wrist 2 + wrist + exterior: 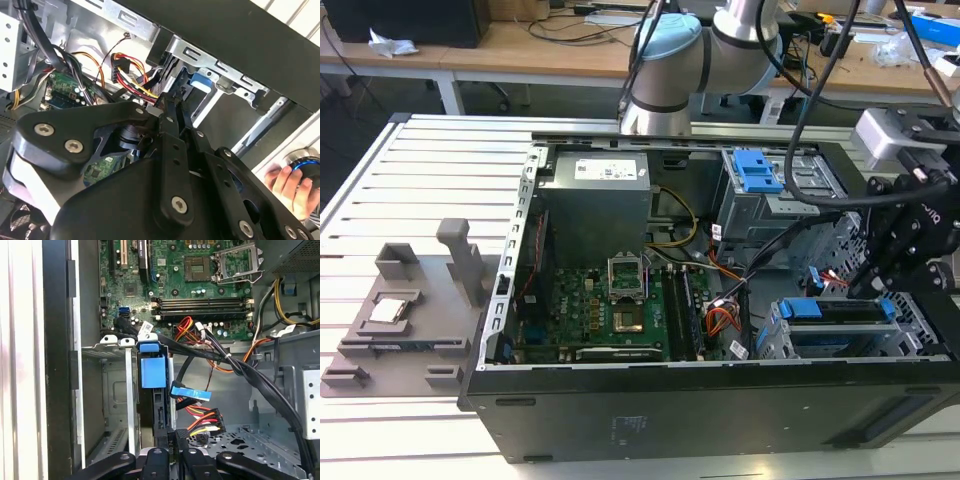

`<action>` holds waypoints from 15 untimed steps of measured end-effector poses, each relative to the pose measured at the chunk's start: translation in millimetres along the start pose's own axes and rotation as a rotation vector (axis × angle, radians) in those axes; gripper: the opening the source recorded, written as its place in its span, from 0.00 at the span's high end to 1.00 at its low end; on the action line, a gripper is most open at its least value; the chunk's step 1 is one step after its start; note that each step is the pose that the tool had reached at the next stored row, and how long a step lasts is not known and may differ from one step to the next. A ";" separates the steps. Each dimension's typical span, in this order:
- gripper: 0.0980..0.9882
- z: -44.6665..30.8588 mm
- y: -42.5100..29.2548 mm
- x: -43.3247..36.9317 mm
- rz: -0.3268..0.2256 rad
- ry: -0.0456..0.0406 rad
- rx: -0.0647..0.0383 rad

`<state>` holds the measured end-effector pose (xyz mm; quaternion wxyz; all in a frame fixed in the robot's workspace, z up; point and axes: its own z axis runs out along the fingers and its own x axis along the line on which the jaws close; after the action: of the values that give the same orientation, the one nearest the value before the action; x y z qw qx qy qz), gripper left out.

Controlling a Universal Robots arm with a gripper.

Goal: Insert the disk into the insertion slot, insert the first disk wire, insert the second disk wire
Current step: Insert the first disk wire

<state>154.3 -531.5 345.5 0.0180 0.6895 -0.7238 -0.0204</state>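
In the exterior view, the flat disk (840,315) in its bright blue plastic carrier is seen seated in the low silver perforated insertion slot (788,347), in the corner of the open black computer case (620,420) nearest the camera on the exterior view's right. The black hand (872,282) is held at its end. In the second wrist view, the fingers are seen drawn close together, apparently at the end of the disk, beside the black connector (156,97) of a red-and-yellow wire bundle. In the first wrist view, a blue-tipped flat wire (190,392) is seen lying loose, unplugged. The connector lies loose too.
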 end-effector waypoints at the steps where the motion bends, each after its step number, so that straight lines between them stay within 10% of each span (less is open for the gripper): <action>1: 0.92 1.7 -0.1 0.0 0.000 -0.0002 0.000; 15: 0.92 6.4 -1.5 4.7 -0.008 -0.0005 0.000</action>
<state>155.2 -536.2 339.0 0.0178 0.6925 -0.7209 -0.0208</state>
